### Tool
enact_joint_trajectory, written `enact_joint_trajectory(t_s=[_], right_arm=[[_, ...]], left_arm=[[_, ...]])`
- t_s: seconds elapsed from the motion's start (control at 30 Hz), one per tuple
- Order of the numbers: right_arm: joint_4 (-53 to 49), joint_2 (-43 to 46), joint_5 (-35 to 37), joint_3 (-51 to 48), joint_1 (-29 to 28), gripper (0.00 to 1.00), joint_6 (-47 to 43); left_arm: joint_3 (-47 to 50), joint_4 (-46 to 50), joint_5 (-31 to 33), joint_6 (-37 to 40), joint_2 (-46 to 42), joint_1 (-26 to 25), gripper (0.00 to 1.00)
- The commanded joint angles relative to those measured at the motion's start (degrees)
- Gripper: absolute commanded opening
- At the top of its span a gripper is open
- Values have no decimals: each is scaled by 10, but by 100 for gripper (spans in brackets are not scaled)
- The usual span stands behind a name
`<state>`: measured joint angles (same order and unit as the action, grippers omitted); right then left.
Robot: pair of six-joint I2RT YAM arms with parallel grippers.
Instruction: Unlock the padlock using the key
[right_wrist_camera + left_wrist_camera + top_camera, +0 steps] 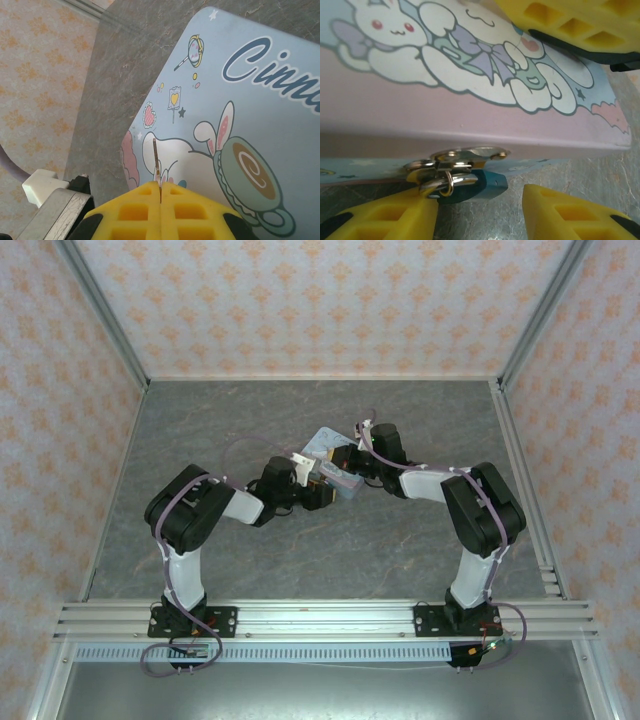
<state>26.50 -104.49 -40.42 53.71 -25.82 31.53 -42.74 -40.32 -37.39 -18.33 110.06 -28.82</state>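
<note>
The tiny teal-blue padlock (482, 186) hangs by its shackle from the silver hasp (455, 161) on the front of the cartoon tin (470, 115). My left gripper (480, 215) is open, its yellow fingers (385, 220) on either side of the padlock; the left one touches the hasp and the right one stands apart. My right gripper (160, 187) is shut on the key (156, 159), a thin blade seen edge-on that sticks out over the tin's lid (260, 125). From above, both grippers meet at the tin (325, 444), left gripper (316, 482) and right gripper (352, 454).
The grey marbled table (320, 550) is boxed in by patterned walls and metal rails (320, 618). One yellow finger of the right gripper (570, 20) rests over the tin's top right corner. Part of the left arm (40, 186) lies just left of the right gripper.
</note>
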Motion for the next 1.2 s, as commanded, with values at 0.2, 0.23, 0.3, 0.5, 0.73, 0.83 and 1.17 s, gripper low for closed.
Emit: enact_joint_trajectory(t_s=[0.2,0.23,0.3,0.5,0.73,0.83,1.17], right_arm=[[-12,-13,-11,-8,-2,0,4],[-12,-13,-11,-7,-2,0,5],[-13,-13,-11,-7,-2,0,5],[-14,-12,-12,-6,-4,0,6],[-14,-12,-13,-7,-5,0,6],[-12,-7,-13,-7,-5,0,5],[-41,75,12,-7,-5,0,-41]], left_arm=[[-31,39,40,-12,12,-7,48],[-36,41,39,-15,13,-7,48],[-45,52,44,-21,16,-7,47],[-67,80,50,-38,21,-6,45],[-72,85,52,-46,22,-4,34],[-69,82,52,-48,19,-3,29],[-63,81,36,-73,-15,-3,24]])
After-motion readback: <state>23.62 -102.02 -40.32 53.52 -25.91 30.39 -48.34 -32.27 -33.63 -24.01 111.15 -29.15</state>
